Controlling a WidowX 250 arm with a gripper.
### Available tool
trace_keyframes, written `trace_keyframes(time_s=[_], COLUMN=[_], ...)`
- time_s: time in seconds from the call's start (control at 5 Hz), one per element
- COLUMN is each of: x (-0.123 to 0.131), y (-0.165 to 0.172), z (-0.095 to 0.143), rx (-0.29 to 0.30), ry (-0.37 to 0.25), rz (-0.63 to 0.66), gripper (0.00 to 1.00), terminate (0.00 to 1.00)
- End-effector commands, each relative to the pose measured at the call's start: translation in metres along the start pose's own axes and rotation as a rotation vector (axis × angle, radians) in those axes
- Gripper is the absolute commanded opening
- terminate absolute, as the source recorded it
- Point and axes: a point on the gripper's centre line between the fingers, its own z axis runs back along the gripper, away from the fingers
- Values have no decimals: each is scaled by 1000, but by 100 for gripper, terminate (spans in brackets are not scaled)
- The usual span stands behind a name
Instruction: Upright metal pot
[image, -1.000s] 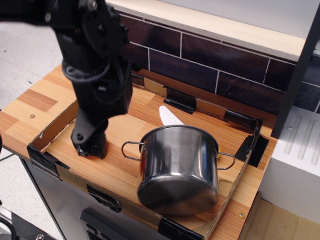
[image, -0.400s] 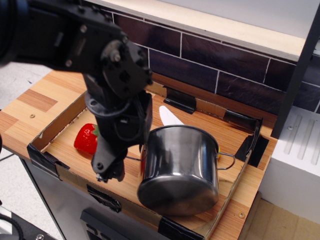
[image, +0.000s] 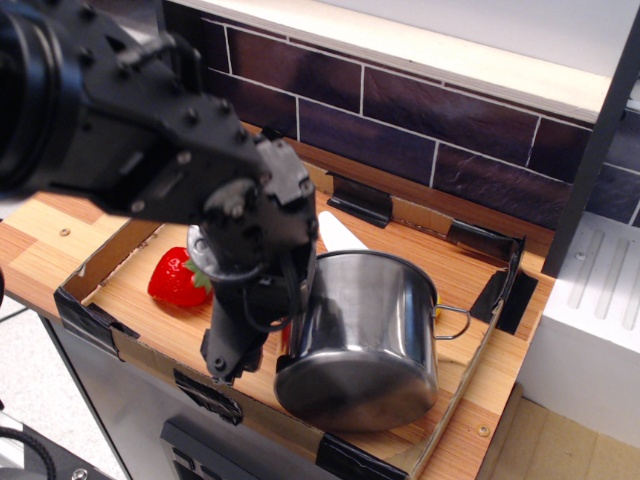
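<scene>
Pot: we see the metal pot (image: 362, 340) tipped over in the shallow tray (image: 100, 255) on the table (image: 60, 205), its base turned toward us and its mouth facing away.
Change: a second ago our arm stood over the strawberry (image: 172, 277) at the left; now we have swung across and sit just beside the pot's left wall.
Fingers: our fingers (image: 228, 362) hang low by the pot's left handle; we cannot tell whether they are spread or closed.
Meaning: we judge the reach nearly done, with gripping and righting the pot still ahead.
</scene>
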Motion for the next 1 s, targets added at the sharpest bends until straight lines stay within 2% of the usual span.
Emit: trace_keyframes(time_s=[0.0, 0.2, 0.6, 0.8], x=[-8, -9, -9, -9], y=[5, 3, 10, 24], z=[-4, -4, -5, -1], rx=[95, 82, 115, 232], ry=[-4, -1, -14, -23], rz=[26, 16, 65, 110], gripper=[0, 0, 0, 0], terminate=[0, 0, 0, 0])
